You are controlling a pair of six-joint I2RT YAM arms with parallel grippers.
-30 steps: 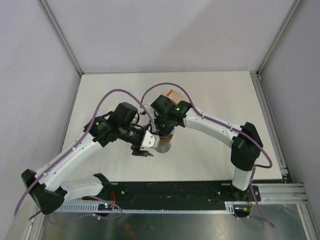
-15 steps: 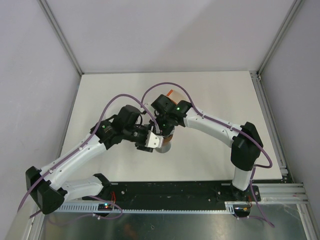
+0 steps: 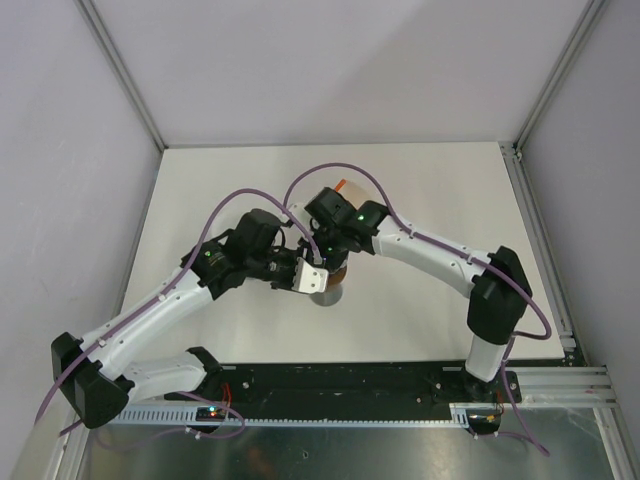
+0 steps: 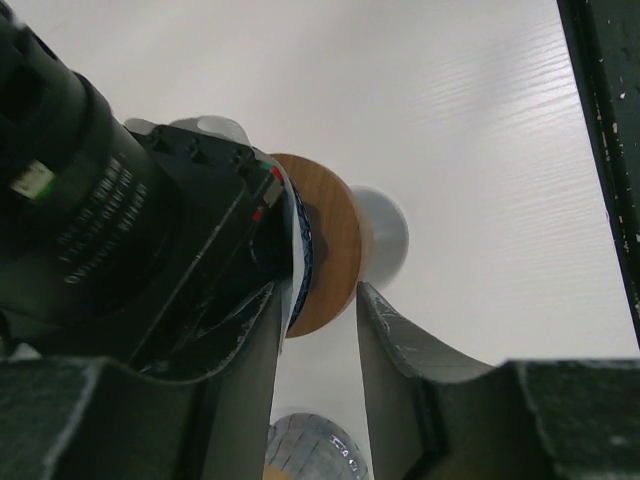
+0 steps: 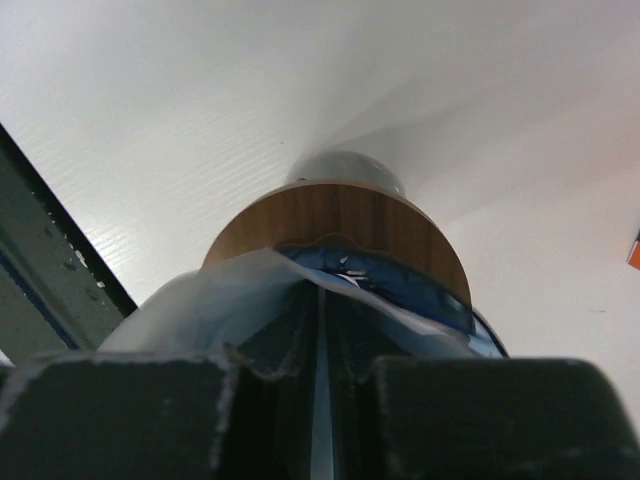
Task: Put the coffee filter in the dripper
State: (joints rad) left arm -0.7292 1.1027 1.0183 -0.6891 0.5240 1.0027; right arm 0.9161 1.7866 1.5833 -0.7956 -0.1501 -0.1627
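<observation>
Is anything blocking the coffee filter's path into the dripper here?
Nothing visible does. The right end effector holds the coffee filter right at the mouth of the dripper. The left end effector holds the dripper's wooden collar from the side and does not reach across the opening.

Top camera looks down from afar; both wrist cameras sit close, sharing the wooden-collared dripper (image 4: 330,245)

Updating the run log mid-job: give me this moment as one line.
phase: filter at dripper rim | right gripper: shut on filter | left gripper: part shut, holding dripper collar | release: not yet
</observation>
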